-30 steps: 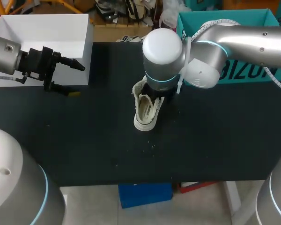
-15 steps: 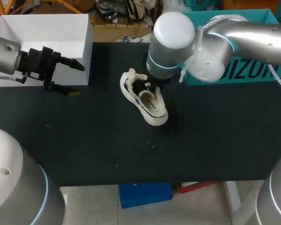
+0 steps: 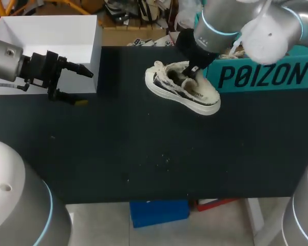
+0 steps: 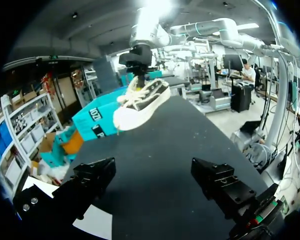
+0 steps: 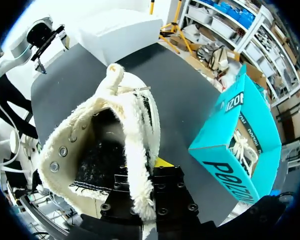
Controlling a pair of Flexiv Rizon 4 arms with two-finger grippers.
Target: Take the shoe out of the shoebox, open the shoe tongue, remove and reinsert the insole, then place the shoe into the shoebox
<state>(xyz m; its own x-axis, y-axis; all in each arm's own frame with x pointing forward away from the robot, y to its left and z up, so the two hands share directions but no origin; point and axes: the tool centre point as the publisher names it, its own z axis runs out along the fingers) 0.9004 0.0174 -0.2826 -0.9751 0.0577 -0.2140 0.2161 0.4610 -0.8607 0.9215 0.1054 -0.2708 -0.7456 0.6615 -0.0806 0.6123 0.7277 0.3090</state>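
The right gripper [image 3: 187, 78] holds the cream shoe [image 3: 197, 98] just beside the teal shoebox [image 3: 262, 77], over the black counter [image 3: 143, 154].

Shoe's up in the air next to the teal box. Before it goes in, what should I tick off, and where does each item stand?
1. Right tool shut on the shoe: ok, it clamps the side wall at the opening.
2. Shoe clear of the table: ok, the left wrist view shows it hanging above the surface.
3. Teal shoebox open: ok.
4. Room inside the shoebox: ok, a white laced item fills only part of it.
5. Insole back in place: cannot tell, the shoe's inside is dark.
6. Left tool out of the way: ok, open beside the white box.
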